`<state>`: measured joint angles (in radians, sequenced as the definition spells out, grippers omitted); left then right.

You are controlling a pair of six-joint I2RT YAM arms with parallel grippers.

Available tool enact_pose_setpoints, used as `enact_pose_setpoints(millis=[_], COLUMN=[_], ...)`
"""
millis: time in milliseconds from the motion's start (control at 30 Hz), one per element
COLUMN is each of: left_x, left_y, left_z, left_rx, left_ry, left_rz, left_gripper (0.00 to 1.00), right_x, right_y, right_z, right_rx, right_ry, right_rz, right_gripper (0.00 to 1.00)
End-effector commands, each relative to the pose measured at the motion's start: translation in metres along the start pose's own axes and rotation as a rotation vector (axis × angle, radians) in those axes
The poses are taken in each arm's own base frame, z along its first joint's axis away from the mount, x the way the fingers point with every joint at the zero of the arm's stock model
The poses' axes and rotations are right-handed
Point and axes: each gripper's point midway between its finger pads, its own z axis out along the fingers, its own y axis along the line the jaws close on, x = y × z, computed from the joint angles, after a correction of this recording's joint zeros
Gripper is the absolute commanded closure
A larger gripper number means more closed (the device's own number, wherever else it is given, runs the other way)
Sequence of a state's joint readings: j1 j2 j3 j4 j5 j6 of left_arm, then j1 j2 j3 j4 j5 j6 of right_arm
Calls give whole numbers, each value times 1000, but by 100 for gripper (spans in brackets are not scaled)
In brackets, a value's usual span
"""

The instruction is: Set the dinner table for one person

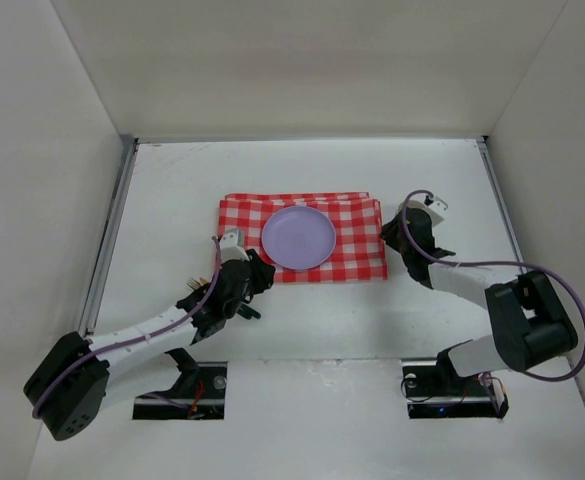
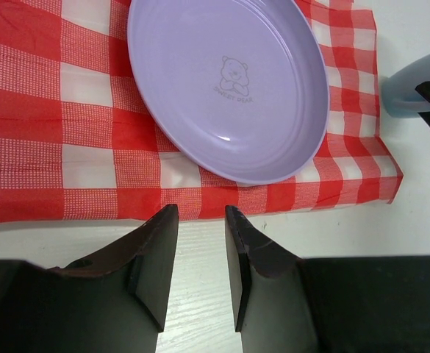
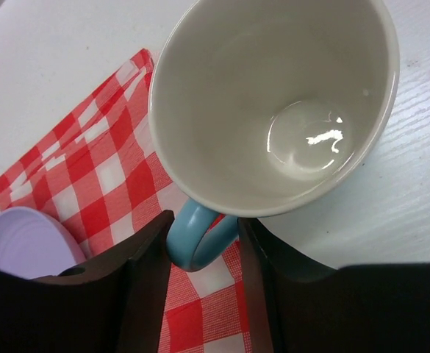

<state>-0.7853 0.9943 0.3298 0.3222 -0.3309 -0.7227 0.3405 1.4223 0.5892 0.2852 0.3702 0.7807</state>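
A lilac plate [image 1: 298, 237] lies on a red-and-white checkered cloth [image 1: 357, 250] in the middle of the white dinner table [image 1: 302, 170]. My left gripper [image 1: 262, 272] is open and empty, just in front of the cloth's near edge; in the left wrist view [image 2: 200, 213] the plate [image 2: 229, 81] is right ahead. My right gripper [image 3: 205, 219] is closing on the blue handle [image 3: 200, 246] of a light blue mug [image 3: 273, 110] with a white inside. The mug is upright and empty at the cloth's right edge. In the top view my right gripper [image 1: 390, 232] hides it.
Grey metal rails [image 1: 107, 250] run along the table's side edges, and white walls enclose the back and sides. In the left wrist view the mug [image 2: 413, 84] shows past the cloth's right corner [image 2: 387, 184].
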Motion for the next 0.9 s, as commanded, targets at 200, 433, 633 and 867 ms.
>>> enact_pose_setpoints(millis=[200, 433, 633, 867], left_x=[-18, -15, -12, -16], left_y=[-18, -17, -17, -16], left_z=[2, 5, 9, 10], left_rx=[40, 33, 30, 26], left_ry=[-53, -44, -38, -48], left_rz=[-20, -17, -16, -15], left_gripper=[70, 70, 70, 70], right_x=[-13, -36, -61, -76], right_y=[-5, -3, 1, 13], right_z=[-2, -19, -33, -43], right_rx=[58, 65, 58, 29], right_ry=[-64, -153, -224, -276], right_rz=[-77, -205, -255, -267], right_gripper=[86, 96, 98, 99])
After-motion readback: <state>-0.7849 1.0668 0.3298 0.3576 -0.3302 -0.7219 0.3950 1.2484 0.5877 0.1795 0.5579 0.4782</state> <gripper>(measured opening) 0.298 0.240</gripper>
